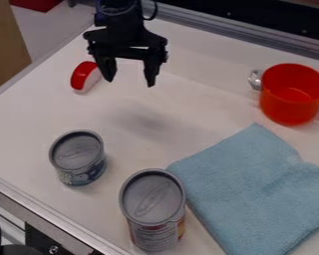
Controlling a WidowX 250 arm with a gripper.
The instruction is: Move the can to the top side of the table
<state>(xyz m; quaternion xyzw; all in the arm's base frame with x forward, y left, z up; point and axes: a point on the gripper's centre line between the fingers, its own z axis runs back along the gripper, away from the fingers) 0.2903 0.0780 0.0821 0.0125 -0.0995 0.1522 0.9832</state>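
We have the gripper [130,82] spread wide and empty, the short can [78,154] and tall can [153,201] both nearer the camera.

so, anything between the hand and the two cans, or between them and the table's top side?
Hand to either can: nothing visible between. Heading up: the red-and-white object sits about straight up the picture from the smaller can; for the larger can, just the hand hanging over that line. Blue cloth is off to the right.
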